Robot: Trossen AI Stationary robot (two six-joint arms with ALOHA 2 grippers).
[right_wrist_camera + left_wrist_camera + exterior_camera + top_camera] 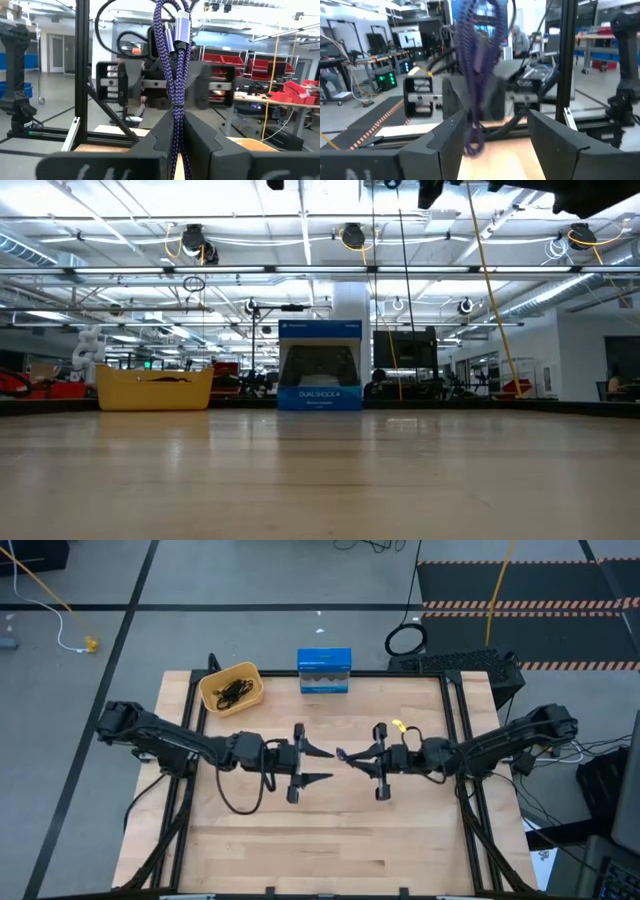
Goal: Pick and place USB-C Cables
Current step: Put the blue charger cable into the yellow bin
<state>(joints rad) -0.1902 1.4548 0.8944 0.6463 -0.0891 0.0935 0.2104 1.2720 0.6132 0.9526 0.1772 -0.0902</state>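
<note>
The purple-blue braided USB-C cable is held by my right gripper, which is shut on it above the table's middle. The bundle stands up above the fingers, silver plugs near its top. My left gripper faces it from the table's left. It is open, one finger on each side of the cable, and I see no touch. Black cables lie in the yellow bin. Both grippers are above the low view's field. My right gripper pinches the purple-blue cable bundle between its two fingers, at a stretch below the plugs. Several strands run side by side through the hold. The fingers come level from the table's right and lie across the bundle. It is upright and lifted clear of the table, its lower loop hanging below.
The yellow bin stands at the far left of the table. A blue DualShock box stands at the far edge's middle. A black ring-shaped coil lies on the floor beyond. Bare wood spreads toward the near edge.
</note>
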